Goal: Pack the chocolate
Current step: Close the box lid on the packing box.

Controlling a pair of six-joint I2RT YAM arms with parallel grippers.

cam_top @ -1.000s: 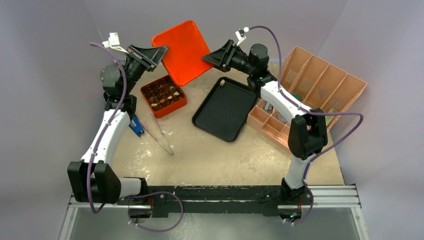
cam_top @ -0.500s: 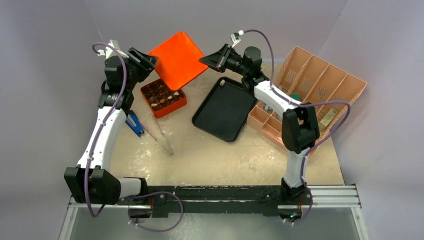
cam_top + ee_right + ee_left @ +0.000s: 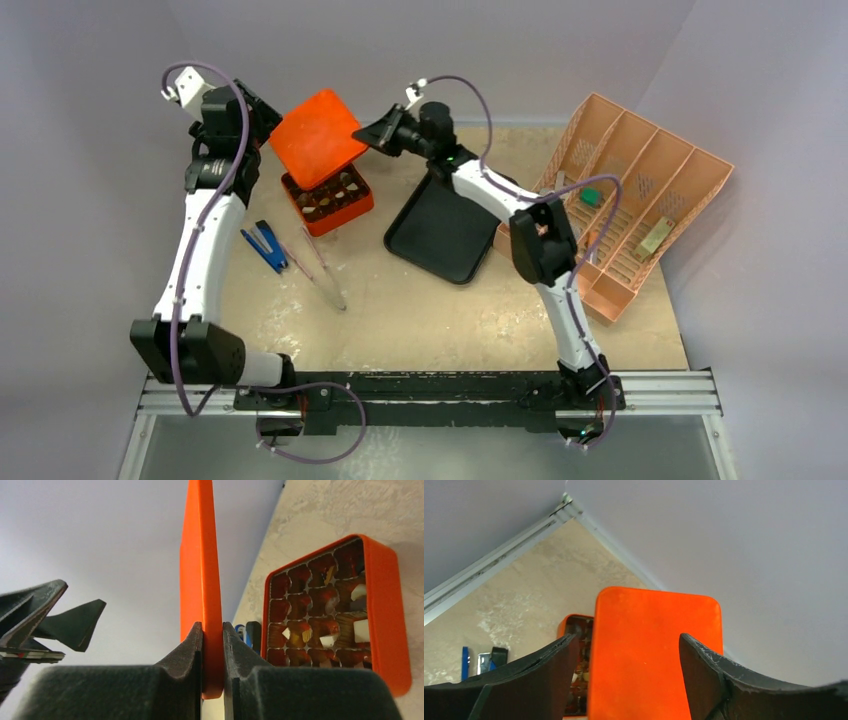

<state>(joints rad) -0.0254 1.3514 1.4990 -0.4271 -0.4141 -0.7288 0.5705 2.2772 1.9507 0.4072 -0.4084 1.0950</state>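
Right now your right tool (image 3: 212,630) is clamped on the edge of the orange lid (image 3: 315,137), holding it tilted in the air at the upper left of the top view, just above the orange box (image 3: 357,207) on the bench (image 3: 420,300). Your left tool (image 3: 626,640) stands with its jaws wide apart, the lid showing between them, gripping nothing. The chocolate (image 3: 327,640), dark, mid-brown and cream pieces, lies in the box's compartments, at the right of the right wrist view.
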